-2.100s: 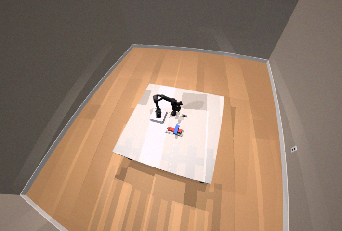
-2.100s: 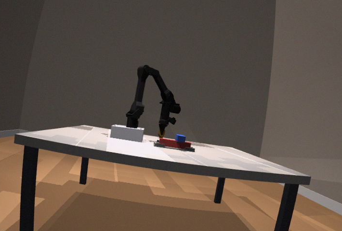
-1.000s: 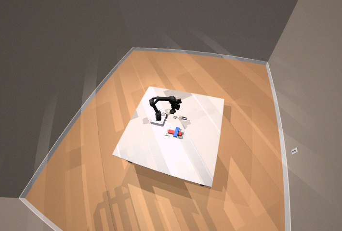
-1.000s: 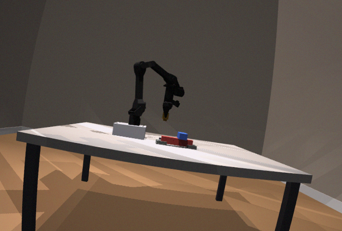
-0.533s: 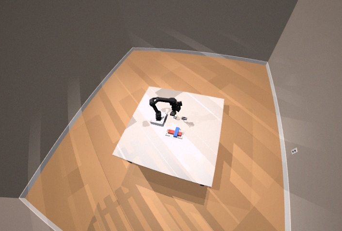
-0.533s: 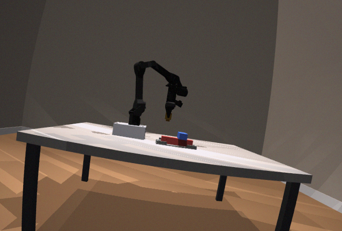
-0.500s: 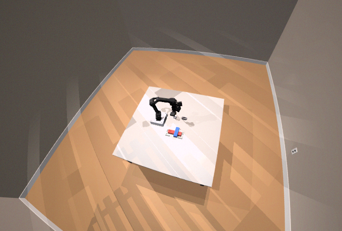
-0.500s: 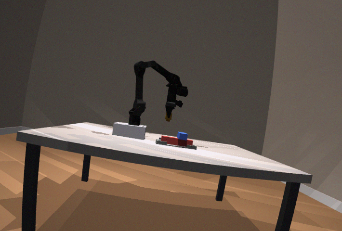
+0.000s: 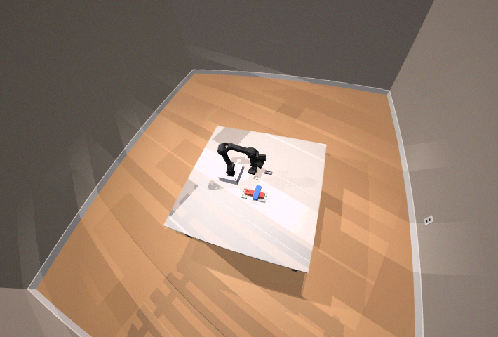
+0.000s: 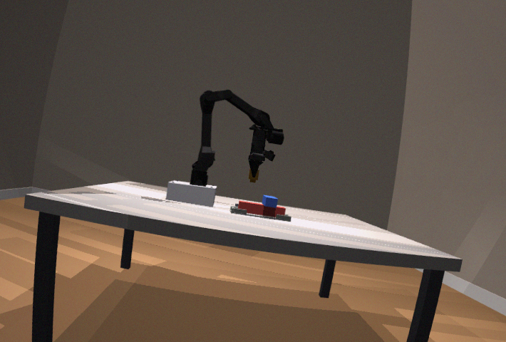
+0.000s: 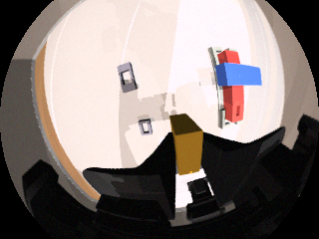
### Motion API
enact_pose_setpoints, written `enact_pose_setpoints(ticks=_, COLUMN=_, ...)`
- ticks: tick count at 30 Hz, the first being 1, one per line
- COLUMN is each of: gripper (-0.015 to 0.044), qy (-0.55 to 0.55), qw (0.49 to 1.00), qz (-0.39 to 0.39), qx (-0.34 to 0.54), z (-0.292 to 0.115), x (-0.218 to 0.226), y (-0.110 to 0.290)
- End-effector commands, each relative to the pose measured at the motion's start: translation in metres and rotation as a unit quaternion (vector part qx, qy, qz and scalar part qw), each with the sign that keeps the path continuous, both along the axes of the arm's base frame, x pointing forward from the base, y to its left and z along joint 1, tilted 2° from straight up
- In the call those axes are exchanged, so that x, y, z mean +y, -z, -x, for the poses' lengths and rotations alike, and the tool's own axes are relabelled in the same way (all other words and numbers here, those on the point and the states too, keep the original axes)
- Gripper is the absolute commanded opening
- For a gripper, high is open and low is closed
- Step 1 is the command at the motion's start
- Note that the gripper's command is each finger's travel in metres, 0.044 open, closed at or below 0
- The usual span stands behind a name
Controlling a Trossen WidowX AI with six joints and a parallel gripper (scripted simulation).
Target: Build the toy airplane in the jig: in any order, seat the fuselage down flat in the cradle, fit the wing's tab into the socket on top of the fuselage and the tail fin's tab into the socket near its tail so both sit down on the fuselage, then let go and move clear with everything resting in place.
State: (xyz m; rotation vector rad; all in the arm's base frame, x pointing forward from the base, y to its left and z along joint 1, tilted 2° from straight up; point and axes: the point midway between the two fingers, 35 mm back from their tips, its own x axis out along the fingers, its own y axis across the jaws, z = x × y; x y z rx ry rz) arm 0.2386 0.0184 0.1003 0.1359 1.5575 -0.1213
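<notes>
my black pincer grips an amber tail fin; the fuselage is red, the wing blue, the table white.
</notes>
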Motion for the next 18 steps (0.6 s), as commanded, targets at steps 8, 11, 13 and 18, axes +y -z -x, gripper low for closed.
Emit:
enact_pose_setpoints(ticks=8, gripper=0.0000, qy=-0.005, qw=1.000, qz=0.004, qx=0.006, z=0.000, x=-0.037, y=0.011)
enact_pose_setpoints(ticks=11, gripper=0.0000, qy=-0.005, qw=1.000, qz=0.004, qx=0.006, z=0.000, x=-0.046, y=0.012)
enact_pose_setpoints(ticks=13, gripper=0.0000, qy=-0.005, qw=1.000, qz=0.005, qx=0.006, z=0.001, x=-0.053, y=0.014)
enact_pose_setpoints(ticks=18, gripper=0.0000, qy=-0.006, qw=1.000, qz=0.006, qx=0.006, z=0.003, x=-0.069, y=0.017)
